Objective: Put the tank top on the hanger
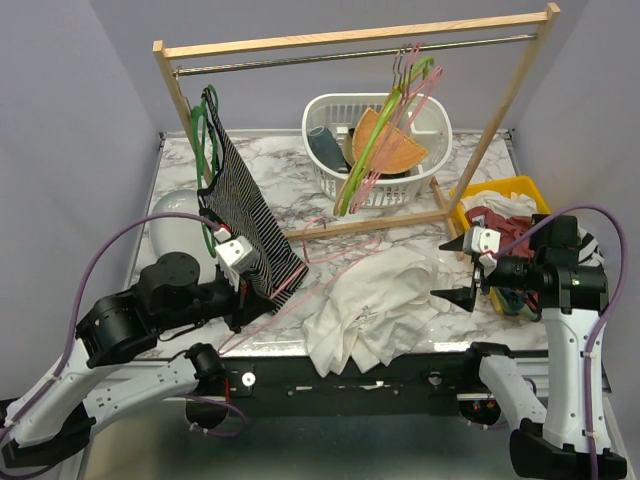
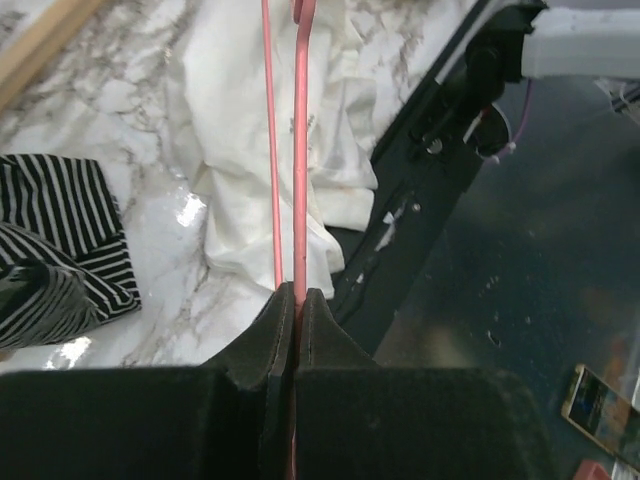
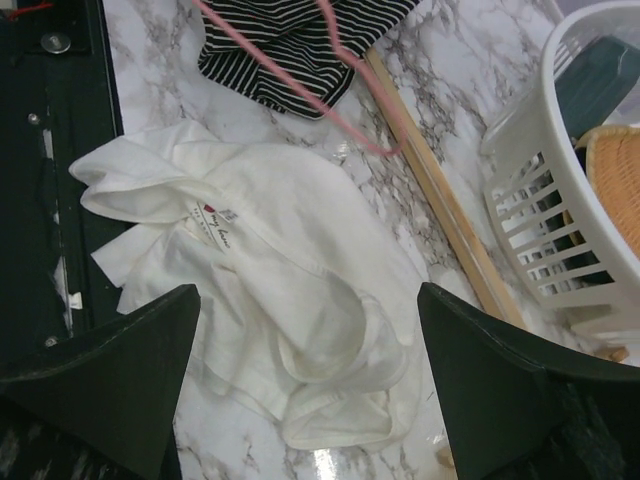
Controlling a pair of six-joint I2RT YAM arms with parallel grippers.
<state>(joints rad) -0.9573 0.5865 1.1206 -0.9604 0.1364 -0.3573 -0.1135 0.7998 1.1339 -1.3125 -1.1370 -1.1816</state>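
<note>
My left tool [image 1: 243, 297] [image 2: 297, 300] is pinched tight on the thin pink wire hanger [image 1: 262, 318] [image 2: 300, 150], with no gap visible around the wire. It sits over the near left part of the white marble tabletop [image 1: 290, 185]. From my grip the wire runs away across the marble toward the middle. One length passes over the left border of the soft white tank top [image 1: 375, 300] [image 2: 250, 120] [image 3: 290, 260].

The tank top lies crumpled at the near edge, right of centre. Its lowest folds reach that edge and the black rail below it. A small label shows on the upper folds in the right wrist view.

My right tool [image 1: 455, 270] [image 3: 307, 300] is spread wide and grips nothing. It hangs over the tank top's right side near the right edge, just beside the yellow plastic bin [image 1: 520, 187] of clothes.

The black-and-white striped garment [image 1: 245, 215] [image 2: 60, 240] [image 3: 290, 40] hangs from the wooden garment rack [image 1: 350, 35], and its hem comes down close to my left tool. The rack's base bar [image 1: 370, 225] [image 3: 440, 200] crosses the middle of the tabletop. The white slatted laundry basket [image 1: 330, 100] [image 3: 540, 200] stands behind it toward the far edge.

Bare marble shows between the striped hem and the tank top, and between the tank top and the base bar.
</note>
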